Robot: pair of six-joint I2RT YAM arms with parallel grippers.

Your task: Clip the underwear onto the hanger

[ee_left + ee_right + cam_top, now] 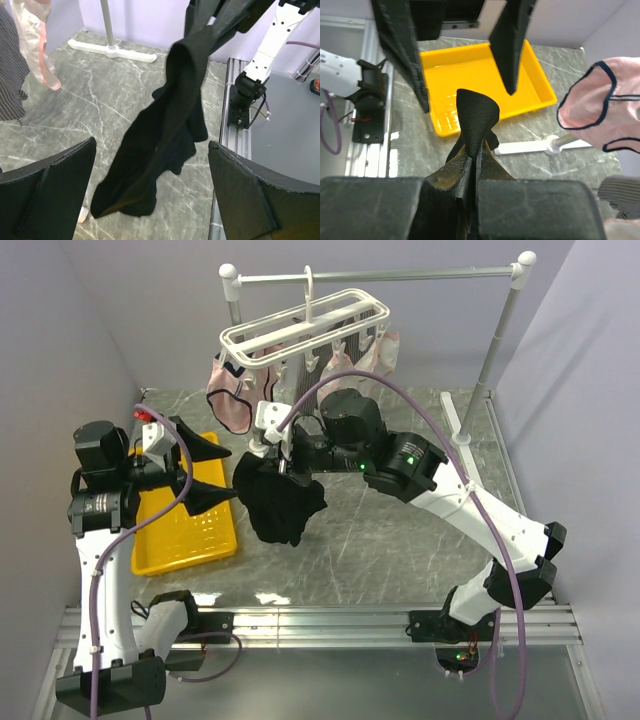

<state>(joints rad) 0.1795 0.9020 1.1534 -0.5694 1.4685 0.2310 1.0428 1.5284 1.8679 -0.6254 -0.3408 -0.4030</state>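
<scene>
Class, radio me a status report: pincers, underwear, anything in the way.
Right pincer shut on black underwear, hanging short of white hanger. Left pincer open beside it. Pink underwear hangs on hanger.

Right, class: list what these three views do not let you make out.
1. Top view: clips on the hanger are too small, and partly behind hung garments, to tell which is free.
2. Right wrist view: the right gripper hides most of the underwear; only a fold shows.
3. Left wrist view: the underwear's top is partly hidden in the right gripper's fingers; the hanger is out of frame.
</scene>
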